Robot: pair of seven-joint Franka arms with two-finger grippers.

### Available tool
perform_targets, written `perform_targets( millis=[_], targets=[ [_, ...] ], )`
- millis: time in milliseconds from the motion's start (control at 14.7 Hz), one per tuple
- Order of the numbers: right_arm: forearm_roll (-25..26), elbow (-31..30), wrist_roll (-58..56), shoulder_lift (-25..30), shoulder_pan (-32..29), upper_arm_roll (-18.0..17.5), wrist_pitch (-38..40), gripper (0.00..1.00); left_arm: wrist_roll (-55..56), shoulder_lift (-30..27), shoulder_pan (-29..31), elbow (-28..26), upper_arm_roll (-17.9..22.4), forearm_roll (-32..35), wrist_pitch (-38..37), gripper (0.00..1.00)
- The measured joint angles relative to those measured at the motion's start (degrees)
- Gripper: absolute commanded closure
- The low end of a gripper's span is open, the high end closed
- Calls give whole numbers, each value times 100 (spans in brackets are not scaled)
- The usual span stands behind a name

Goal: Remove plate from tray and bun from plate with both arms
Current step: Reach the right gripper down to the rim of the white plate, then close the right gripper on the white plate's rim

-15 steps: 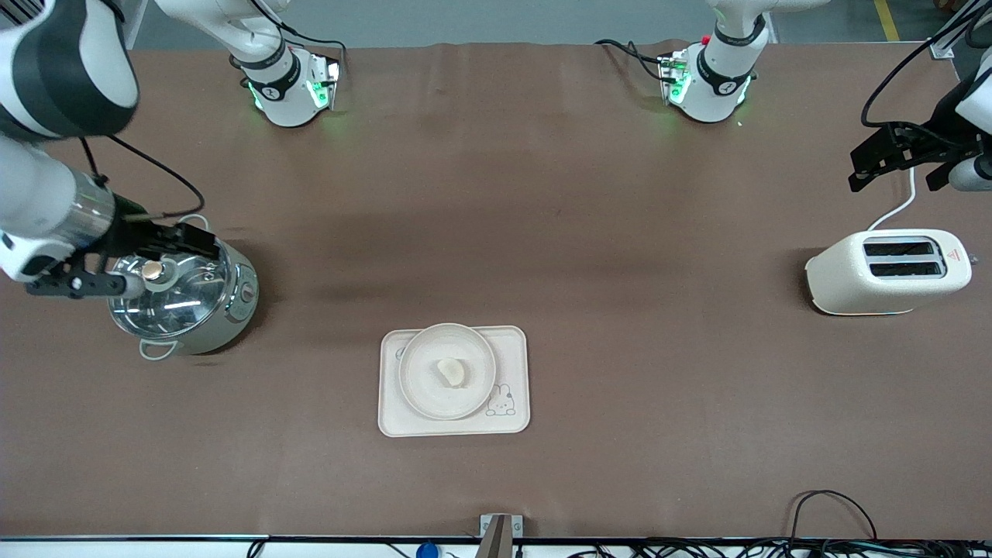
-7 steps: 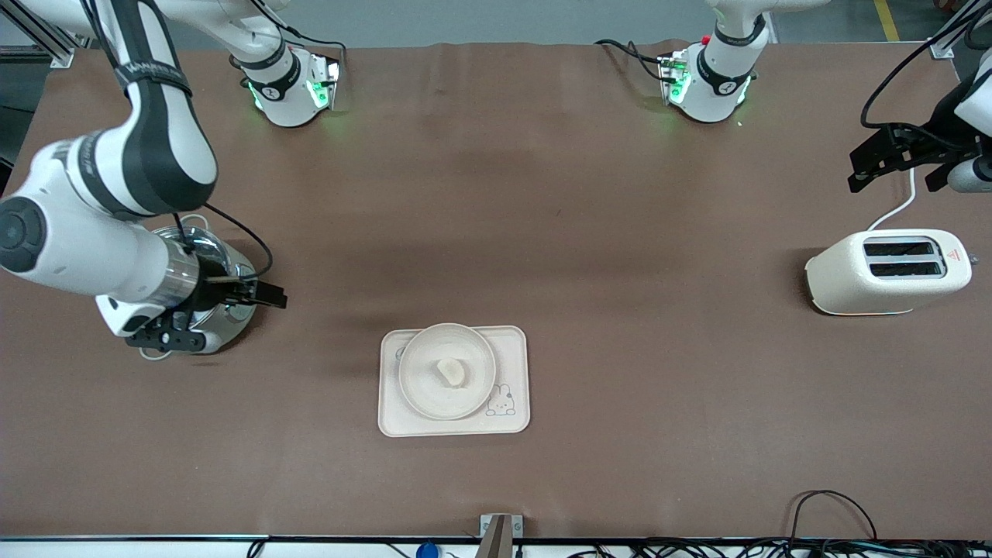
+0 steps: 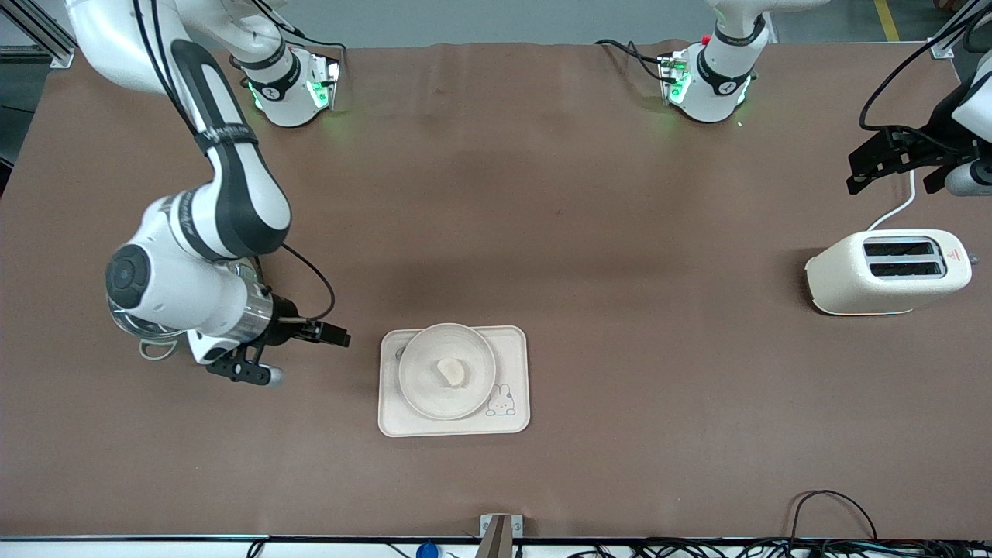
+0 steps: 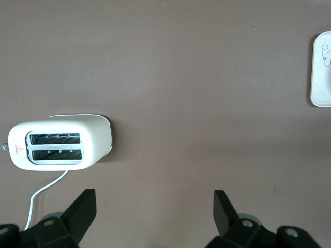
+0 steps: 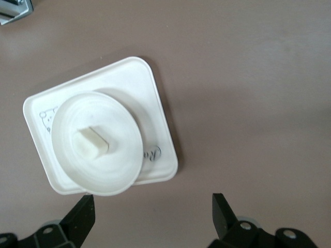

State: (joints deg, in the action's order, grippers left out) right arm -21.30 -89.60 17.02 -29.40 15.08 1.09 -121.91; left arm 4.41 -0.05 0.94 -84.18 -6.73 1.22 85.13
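Observation:
The round cream plate (image 3: 422, 387) sits on the rectangular rabbit tray (image 3: 513, 418) in the middle of the table, toward the front camera. The small pale bun (image 3: 451, 371) lies on the plate's middle. My right gripper (image 3: 310, 358) is open and empty, over bare table between the pot and the tray. In the right wrist view the plate (image 5: 111, 168), the bun (image 5: 93, 142) and the tray (image 5: 155, 103) lie just ahead of the right gripper (image 5: 153, 212). My left gripper (image 3: 895, 180) is open and empty, up near the toaster, and waits; it shows open in the left wrist view (image 4: 155, 206).
A steel pot (image 3: 151, 341) stands at the right arm's end, mostly hidden under the right arm. A cream toaster (image 3: 887, 271) with a white cord stands at the left arm's end; it also shows in the left wrist view (image 4: 59, 144). Cables run along the table's front edge.
My right arm has swung from over the pot toward the tray, its gripper still open and empty. The left arm, plate, bun and tray have not moved.

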Motion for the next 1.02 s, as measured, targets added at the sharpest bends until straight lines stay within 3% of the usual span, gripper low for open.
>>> perform_targets(
  millis=[614,750,1023],
  targets=[
    [-126,-5,58,-1067,577,-6,-1474,0,0,96,-3,4,-1,0,0,0],
    [-214,-4,58,-1222,684,-7,-1722,4,0,102,-3,4,-1,0,0,0],
    [-231,4,61,-1466,846,-7,-2094,23,0,111,-3,4,-1,0,0,0]
  ],
)
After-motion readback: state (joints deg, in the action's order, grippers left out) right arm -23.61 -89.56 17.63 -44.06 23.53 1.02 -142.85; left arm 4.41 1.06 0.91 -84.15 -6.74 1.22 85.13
